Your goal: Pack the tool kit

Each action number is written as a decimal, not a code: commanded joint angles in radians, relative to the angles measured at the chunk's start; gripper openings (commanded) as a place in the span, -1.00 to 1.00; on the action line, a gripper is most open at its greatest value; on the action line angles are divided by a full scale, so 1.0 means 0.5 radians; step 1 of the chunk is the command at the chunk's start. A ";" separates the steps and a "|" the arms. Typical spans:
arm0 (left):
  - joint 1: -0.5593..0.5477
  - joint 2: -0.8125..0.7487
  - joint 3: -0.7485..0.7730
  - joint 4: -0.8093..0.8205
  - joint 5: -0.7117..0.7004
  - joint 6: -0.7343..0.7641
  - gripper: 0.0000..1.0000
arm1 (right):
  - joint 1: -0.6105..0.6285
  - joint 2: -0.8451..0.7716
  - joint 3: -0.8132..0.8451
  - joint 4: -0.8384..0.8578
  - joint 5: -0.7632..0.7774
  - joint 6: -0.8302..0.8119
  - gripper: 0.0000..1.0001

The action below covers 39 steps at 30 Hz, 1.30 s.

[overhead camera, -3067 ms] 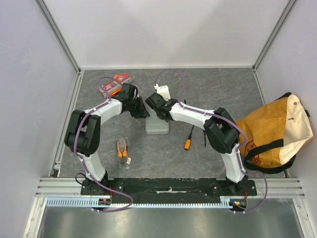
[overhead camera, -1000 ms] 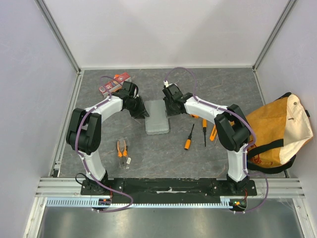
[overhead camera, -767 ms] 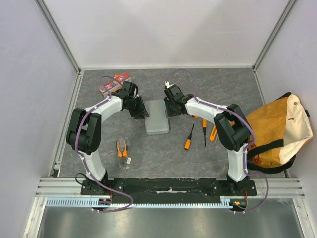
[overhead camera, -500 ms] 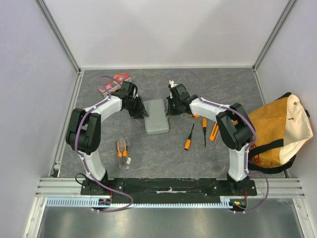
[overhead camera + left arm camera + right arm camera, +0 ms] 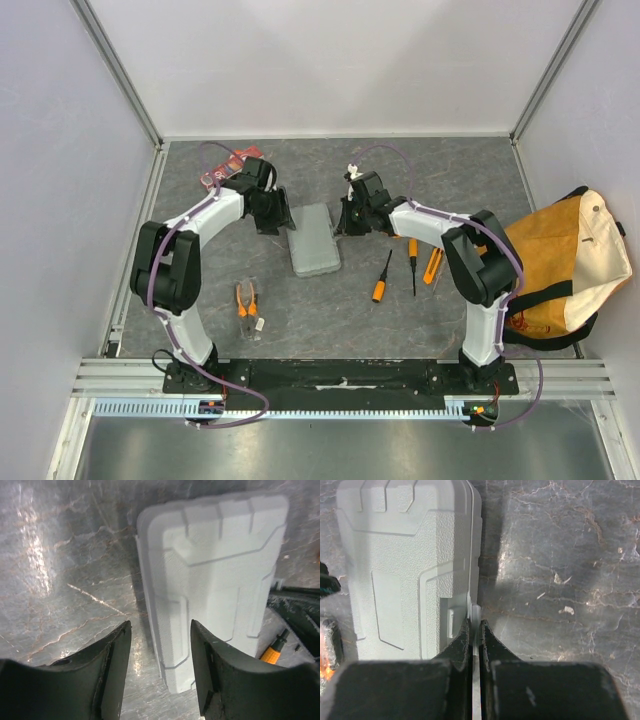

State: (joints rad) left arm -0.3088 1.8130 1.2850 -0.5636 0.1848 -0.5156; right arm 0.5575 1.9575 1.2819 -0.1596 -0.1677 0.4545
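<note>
1. Right hand [image 5: 475, 624]: fingers pressed together at the long edge of the case [image 5: 405, 570]. They look to be nipping the thin latch tab there.
2. Left hand [image 5: 161, 630]: fingers spread, straddling the opposite long edge near a corner. No contact that I can make out.
3. The case lies flat and closed on the surface [image 5: 560, 555], midway between the two hands and slightly skewed.
4. The tools are outside it. The screwdrivers [image 5: 381, 277] are to its right and the pliers [image 5: 247, 300] are nearer the arm bases on the left. The bag [image 5: 560, 260] is well apart at the right.
5. Step in hand, by my reading, is unlatching and opening the lid.
6. The tab grip is thin, so pull gently outward to free the latch, then raise it.
7. Bring your left hand down onto the lower half first, or the whole case will likely lift or swivel.
8. Swing the lid fully back so that it stays open.
9. Writing: none is legible. The lid shows only moulded panels and ribs, with no brand. The red packets [image 5: 215, 178] are mostly hidden by the left arm and too small to read.
</note>
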 commanded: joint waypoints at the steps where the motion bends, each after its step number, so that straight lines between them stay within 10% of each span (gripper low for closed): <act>1: 0.001 -0.144 0.166 0.026 0.075 0.135 0.16 | 0.011 -0.242 0.019 -0.012 0.034 0.033 -1.00; 16: -0.143 -0.030 0.378 0.243 0.508 0.129 0.49 | 0.201 -0.369 0.350 -0.484 0.636 -0.090 -1.00; 39: -0.180 0.037 0.461 0.102 0.339 0.102 0.58 | 0.397 -0.329 0.639 -0.773 1.090 -0.243 -1.00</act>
State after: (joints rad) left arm -0.3908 1.8561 1.4876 -0.5396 0.3706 -0.4843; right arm 0.7464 1.8305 1.5398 -0.5510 0.3058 0.3523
